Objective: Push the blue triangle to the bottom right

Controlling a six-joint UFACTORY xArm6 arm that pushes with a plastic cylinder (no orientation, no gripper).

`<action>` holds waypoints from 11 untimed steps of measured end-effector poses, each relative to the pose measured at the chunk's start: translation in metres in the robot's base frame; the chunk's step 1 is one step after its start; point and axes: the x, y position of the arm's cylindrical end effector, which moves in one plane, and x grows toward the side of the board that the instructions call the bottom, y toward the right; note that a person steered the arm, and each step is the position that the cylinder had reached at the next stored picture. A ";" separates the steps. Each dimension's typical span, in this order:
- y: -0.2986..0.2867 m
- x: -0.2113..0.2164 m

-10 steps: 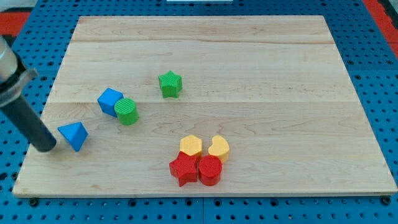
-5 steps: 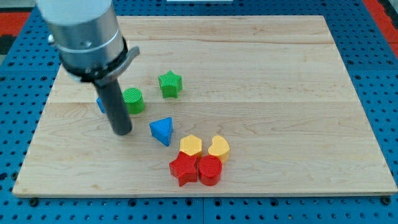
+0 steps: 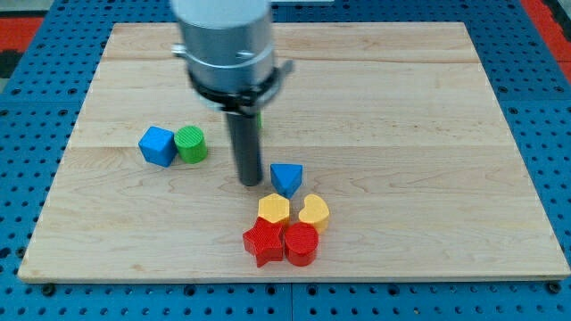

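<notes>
Camera view, single frame. Wooden desk (image 3: 419, 107) sat on a blue pegboard (image 3: 544, 134) with red strips at the top corners.

End effector was just a plain dark rod under a grey cylinder housing (image 3: 223, 40), so nothing to open or close, and it held nothing. My tip (image 3: 251, 183) was down at the desk surface, just to the view's left of the blue triangle (image 3: 286, 177). Couldn't tell whether the two were touching or a hair apart.

Blue triangle sat near the middle of the desk, slightly toward the view's bottom, directly above the yellow pair. It was not in the bottom right corner.

Cluster below it:
- yellow hexagon-like block (image 3: 274, 209) and yellow block with a notched, heart-like outline (image 3: 313, 211), side by side
- red star (image 3: 263, 242) and red cylinder (image 3: 302, 243) right under them, touching each other and the yellows

Triangle was close to the yellow blocks; contact unclear.

On the view's left: blue cube (image 3: 157, 145) and green cylinder (image 3: 191, 144) next to each other, well apart from my tip.

A sliver of green block (image 3: 259, 120) showed behind the rod at its right edge, mostly hidden, so shape was not readable.
</notes>
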 end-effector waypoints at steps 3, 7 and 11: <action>0.165 0.018; 0.136 0.072; 0.095 -0.085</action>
